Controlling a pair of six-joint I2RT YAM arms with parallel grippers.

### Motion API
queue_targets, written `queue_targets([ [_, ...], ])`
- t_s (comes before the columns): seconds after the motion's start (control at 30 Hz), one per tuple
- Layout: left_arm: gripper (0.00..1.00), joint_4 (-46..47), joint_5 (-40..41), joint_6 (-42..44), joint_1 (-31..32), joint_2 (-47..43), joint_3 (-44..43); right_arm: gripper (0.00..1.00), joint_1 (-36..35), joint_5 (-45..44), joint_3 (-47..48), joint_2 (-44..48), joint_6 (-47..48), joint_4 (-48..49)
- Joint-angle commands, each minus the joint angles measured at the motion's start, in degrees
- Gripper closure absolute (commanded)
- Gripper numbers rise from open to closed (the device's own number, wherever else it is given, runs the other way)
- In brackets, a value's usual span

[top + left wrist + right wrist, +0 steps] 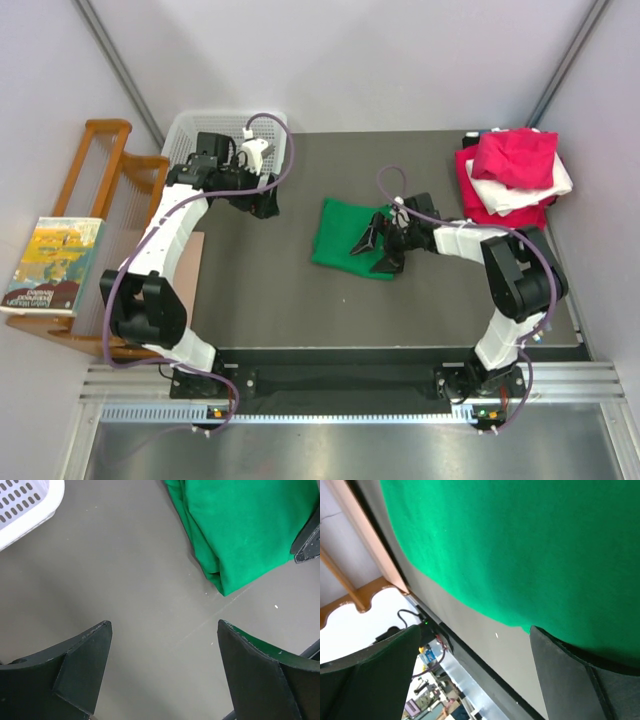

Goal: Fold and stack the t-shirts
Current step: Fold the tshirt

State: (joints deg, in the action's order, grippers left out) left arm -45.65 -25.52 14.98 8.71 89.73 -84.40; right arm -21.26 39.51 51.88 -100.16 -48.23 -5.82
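Observation:
A bright green t-shirt [340,232] lies folded in the middle of the dark table. My right gripper [376,246] hovers open over its right near part; in the right wrist view the green cloth [520,545] fills the top, and one finger of the open gripper [475,630] is at its edge. My left gripper [264,204] stands open by the basket, with nothing between the fingers of the gripper [165,625]; the green shirt [250,525] lies ahead of it. At the back right, a magenta shirt [515,155] tops a white one [525,190] and a red one [478,190].
A white mesh basket [190,130] stands at the table's back left corner. A wooden rack [100,170] with a book [55,265] on it is off the left edge. Grey walls close in the back and sides.

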Motion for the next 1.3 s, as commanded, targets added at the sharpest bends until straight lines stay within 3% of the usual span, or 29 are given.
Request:
queue_targets([
  [0.0,0.10,-0.05,0.99,2.42,-0.01,-3.07,-0.94,0.10,-0.01,-3.65,6.55,2.94,2.70,-6.73],
  [0.13,0.10,-0.58,0.91,2.77,-0.01,-3.51,-1.82,0.10,-0.10,0.56,12.36,8.04,-0.09,-7.80],
  [0.17,0.10,-0.58,0.82,2.68,-0.01,-3.77,-1.99,0.10,-0.10,3.79,13.24,9.27,-1.59,-3.62],
  [0.33,0.10,-0.49,0.29,2.16,-0.01,-4.39,-2.79,0.09,-0.01,5.40,19.66,5.25,-3.89,-2.09],
  [0.5,0.09,-0.58,0.99,2.33,-0.10,-5.01,-2.35,0.09,-0.10,7.86,11.00,-2.31,-9.24,11.67],
  [0.7,0.09,-0.76,0.91,2.07,-0.01,-5.36,-2.61,0.09,0.69,8.22,6.31,-12.94,-11.09,18.38],
  [0.83,0.09,-1.02,0.82,1.98,-0.01,-5.53,-3.05,0.09,0.95,9.09,6.57,-15.60,-11.63,19.53],
  [1.07,0.09,-1.20,0.65,1.80,-0.01,-5.54,-2.96,0.08,-0.45,9.71,12.44,-5.05,-10.22,14.89],
  [1.27,0.09,-1.20,-0.41,0.75,-0.01,-4.83,-4.28,0.08,-0.72,12.00,15.97,-10.57,-13.20,18.38],
])
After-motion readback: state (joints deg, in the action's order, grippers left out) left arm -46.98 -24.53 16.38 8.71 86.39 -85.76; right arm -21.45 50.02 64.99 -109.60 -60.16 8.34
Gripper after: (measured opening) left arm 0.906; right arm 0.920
